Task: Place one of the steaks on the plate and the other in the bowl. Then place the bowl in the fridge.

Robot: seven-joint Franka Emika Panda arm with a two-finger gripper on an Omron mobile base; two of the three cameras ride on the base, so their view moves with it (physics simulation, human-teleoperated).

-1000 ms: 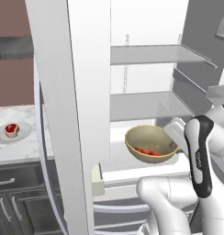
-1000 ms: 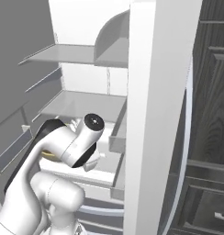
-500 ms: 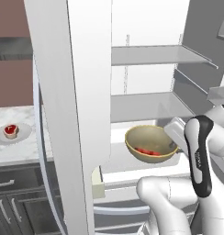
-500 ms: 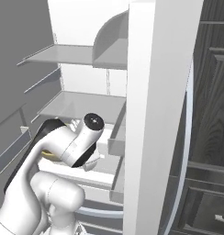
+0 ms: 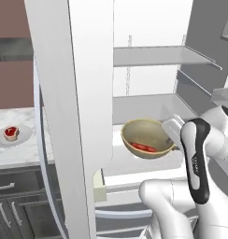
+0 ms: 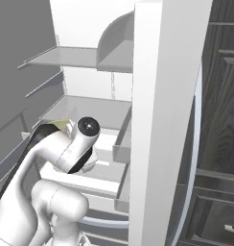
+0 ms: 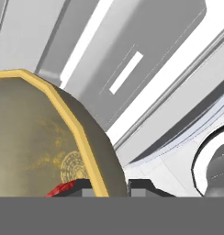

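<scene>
The fridge [image 5: 74, 116] stands open with its white inside showing. The tan bowl [image 5: 146, 137] hangs tilted low over the lower shelf [image 5: 148, 105], and red sausage-like pieces lie in it. My gripper [image 7: 109, 186] is shut on the bowl's right rim [image 7: 93, 137], one fingertip [image 7: 81, 184] inside and one outside. In the left base view the gripper [image 5: 174, 133] sits at the bowl's right edge. A steak [image 5: 11, 132] rests on the light-grey plate [image 5: 15, 137] on the counter at far left. In the right base view my arm hides most of the bowl [image 6: 61, 125].
The open left fridge door [image 5: 60, 56] stands between the counter [image 5: 8, 156] and the fridge's inside. An upper shelf [image 5: 158, 55] spans above the bowl. The right door [image 6: 162, 120] is close on the arm's right. Dark cabinets [image 6: 219, 96] lie beyond it.
The arm has carried the bowl slightly farther into the fridge. The grip on the rim is unchanged.
</scene>
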